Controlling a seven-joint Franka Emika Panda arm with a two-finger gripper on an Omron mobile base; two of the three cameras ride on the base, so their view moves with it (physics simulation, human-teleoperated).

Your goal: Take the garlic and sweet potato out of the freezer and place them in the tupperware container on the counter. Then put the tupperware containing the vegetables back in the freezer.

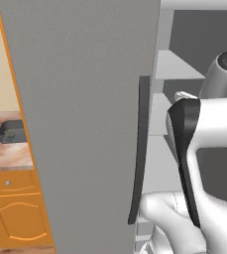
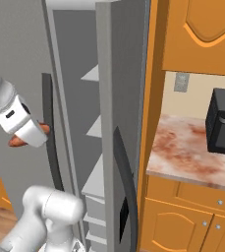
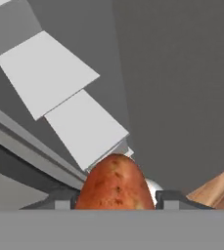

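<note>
- Tub (image 1: 12, 131), dark, shallow, flared rim, sat on marbled pinkish counter (image 1: 8, 158) at 9 o'clock in left base view, well apart from the arm.
- Freezer (image 1: 90, 124) door was flat matte grey, with a long curved dark handle (image 1: 139, 149).
- Gripper (image 3: 115, 201) pinched the potato (image 3: 115, 183), a rounded, speckled orange-red lump at 6 o'clock in hand view.
- Best approach: probably clear the door edge, carry level, lower into the tub before release.
</note>
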